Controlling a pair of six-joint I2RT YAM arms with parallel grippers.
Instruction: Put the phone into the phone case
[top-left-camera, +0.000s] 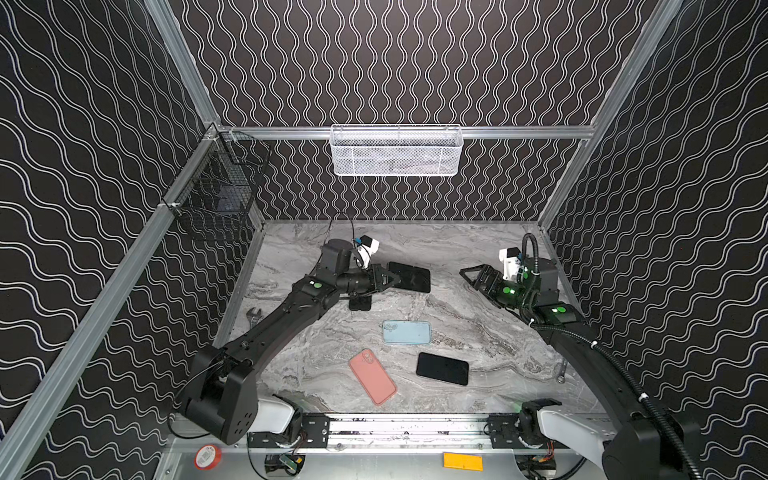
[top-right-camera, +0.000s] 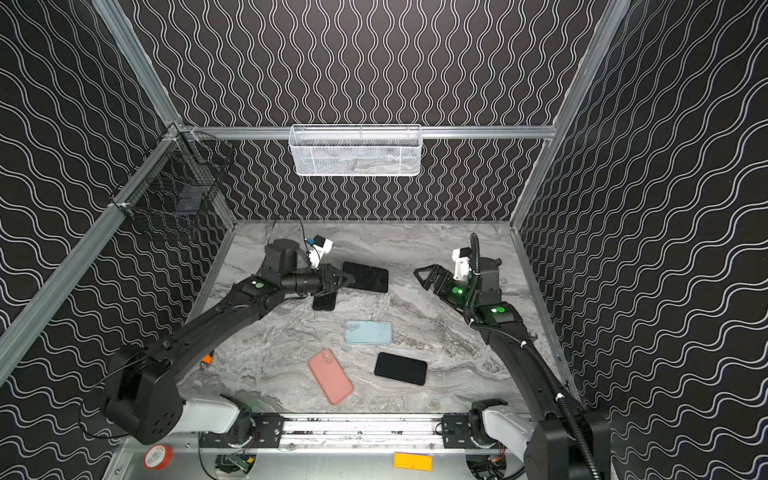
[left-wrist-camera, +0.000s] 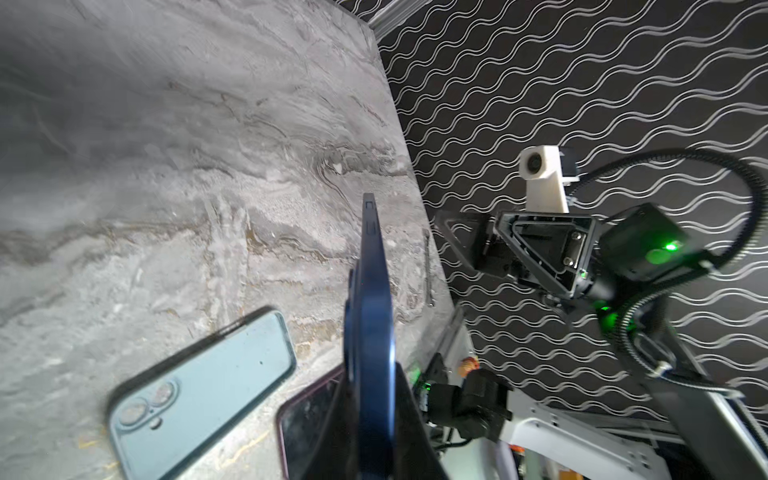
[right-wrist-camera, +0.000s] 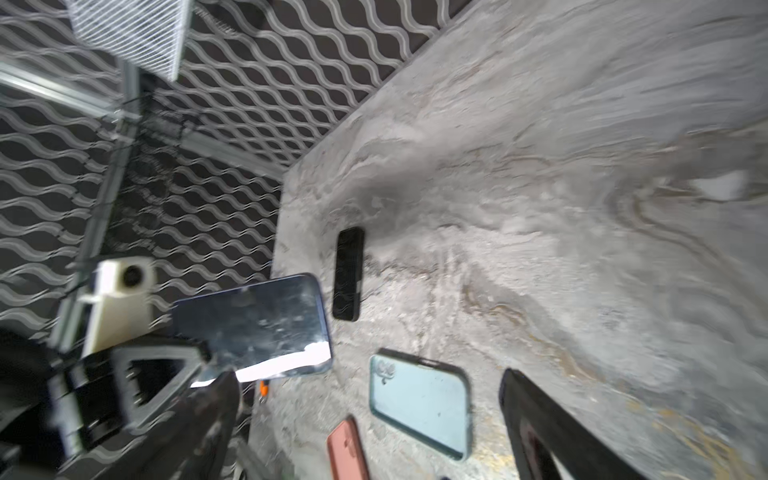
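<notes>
The left tool (top-left-camera: 392, 279) is pinching one short end of the dark blue glossy slab phone (top-left-camera: 411, 277). The phone hangs clear of the grey marbled worktop (top-left-camera: 490, 332), broad face up in both top views. In the left wrist view it shows edge-on, running straight out from the pinch. The right tool (top-left-camera: 467, 276) is spread wide and carries nothing. It stands at 3 o'clock from the phone, well apart, its mouth turned toward the phone's free end.

The pale blue rounded-rectangle phone case (top-left-camera: 406, 332) lies flat near the worktop's middle, at about 6 o'clock from the phone. I cannot tell whether its hollow faces up.

The step in hand looks like handing the phone over to the right tool. The grip should be firm, since a pinch at one end lets the slab droop. Match the long axis and camera corner to the case and seat one end inside the rim first. Then press the other end down while the left tool steadies the case against skidding.
</notes>
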